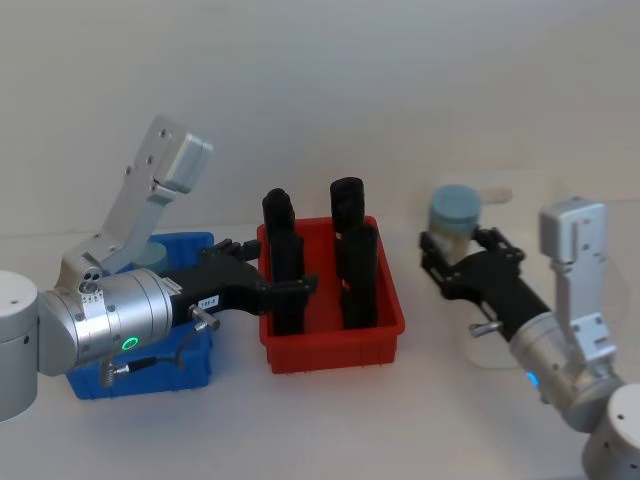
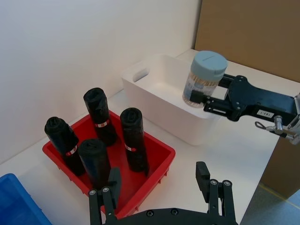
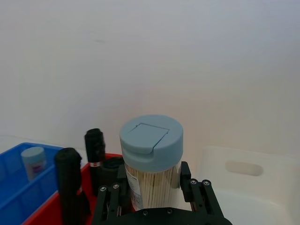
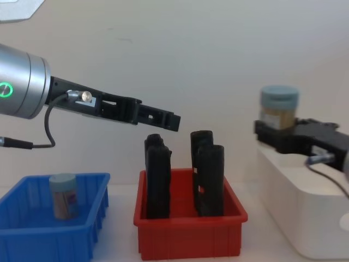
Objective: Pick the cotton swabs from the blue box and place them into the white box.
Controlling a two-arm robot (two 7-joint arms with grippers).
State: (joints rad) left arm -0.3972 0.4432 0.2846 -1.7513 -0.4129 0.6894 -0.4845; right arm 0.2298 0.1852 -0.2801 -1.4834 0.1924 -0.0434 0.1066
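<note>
Two boxes flank the red bin (image 1: 335, 345): white box (image 2: 159, 108) on its right, blue box (image 4: 32, 240) on its left. Left gripper (image 2: 157, 180) hangs above the red bin, jaws wide, empty. Right gripper (image 1: 455, 245), up right of the bin, I read as clamped on one cotton swabs tub (image 3: 151, 140). Another tub (image 4: 62, 195) stands inside blue box.

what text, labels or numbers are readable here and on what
No text reads clearly.
White sticker behind the right jaws: characters, too blurred.
White sticker behind the left jaws: too small.
Label on the held cotton swabs: blurred.
Bands on the black blocks: too small.
</note>
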